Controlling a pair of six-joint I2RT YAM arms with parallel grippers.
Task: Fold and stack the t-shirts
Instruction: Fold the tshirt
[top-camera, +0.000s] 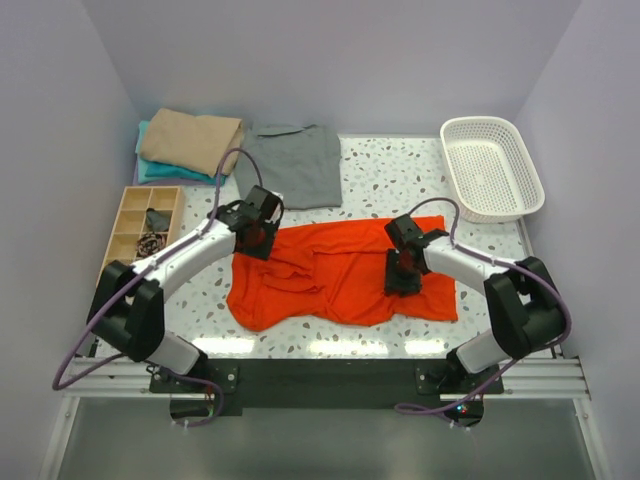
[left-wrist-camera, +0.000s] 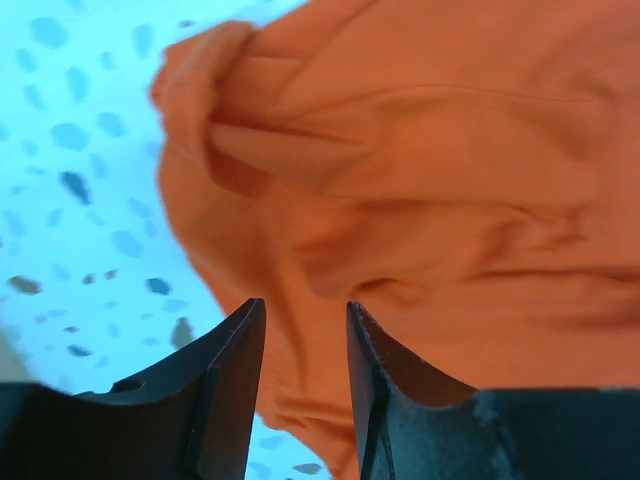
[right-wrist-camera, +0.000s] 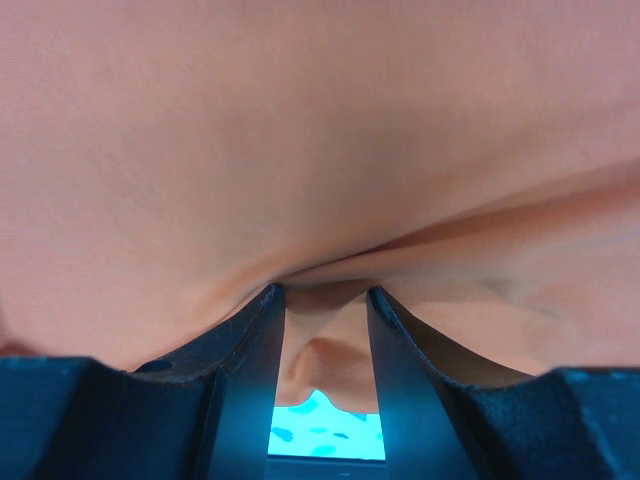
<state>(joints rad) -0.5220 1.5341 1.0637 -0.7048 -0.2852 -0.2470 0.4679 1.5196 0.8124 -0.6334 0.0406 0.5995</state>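
The orange-red t-shirt (top-camera: 330, 270) lies crumpled across the middle of the table. My left gripper (top-camera: 256, 240) stands at its upper left corner. In the left wrist view its jaws (left-wrist-camera: 306, 305) are slightly apart, with loose orange cloth (left-wrist-camera: 420, 150) showing in the gap, not pinched. My right gripper (top-camera: 402, 282) points down onto the shirt's right half. Seen from the right wrist, it (right-wrist-camera: 323, 292) is partly open over a bunched fold of the orange cloth (right-wrist-camera: 300, 130). A grey t-shirt (top-camera: 295, 165) lies flat at the back. A folded tan t-shirt (top-camera: 190, 140) rests on a teal one (top-camera: 160, 172) at the back left.
A white mesh basket (top-camera: 478, 122) stands at the back right corner. A wooden compartment tray (top-camera: 150, 189) with small items sits at the left edge, beside my left arm. Side walls enclose the speckled table.
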